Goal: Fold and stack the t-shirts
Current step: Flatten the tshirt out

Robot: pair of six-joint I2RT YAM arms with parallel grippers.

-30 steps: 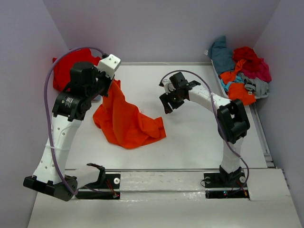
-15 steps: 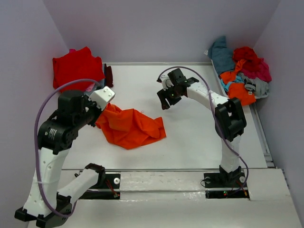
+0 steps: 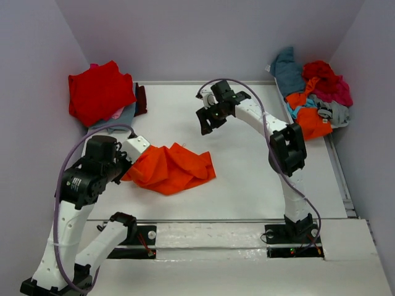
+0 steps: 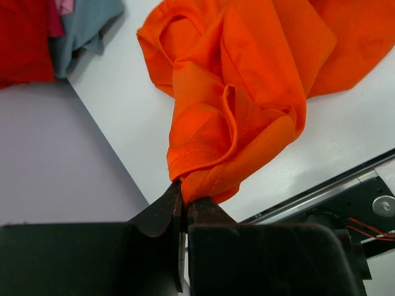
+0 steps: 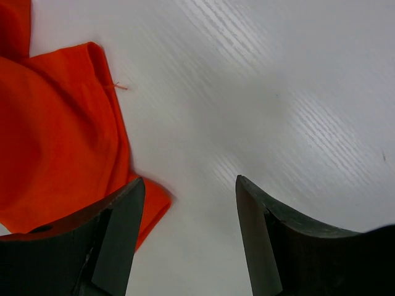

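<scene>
A bright orange t-shirt [image 3: 171, 168] lies crumpled on the white table, left of centre. My left gripper [image 3: 131, 161] is shut on the hem at its left end; the left wrist view shows that hem [image 4: 203, 166] pinched between the black jaws. A red t-shirt [image 3: 99, 91] sits folded on top of a small stack at the back left corner. My right gripper [image 3: 207, 121] hangs open above the table behind the orange t-shirt, holding nothing; the right wrist view shows the orange cloth [image 5: 55, 148] under its left finger [image 5: 114, 231].
A heap of teal, red, magenta, orange and grey shirts [image 3: 315, 92] fills a tray at the back right. Grey and pink cloth [image 4: 86, 24] peeks out under the red stack. A rail [image 3: 216, 223] runs along the table's near edge, by the arm bases.
My left gripper has dragged the orange t-shirt down from a raised drape toward the near left, so it now lies low. The right gripper has drifted a little back and left.
</scene>
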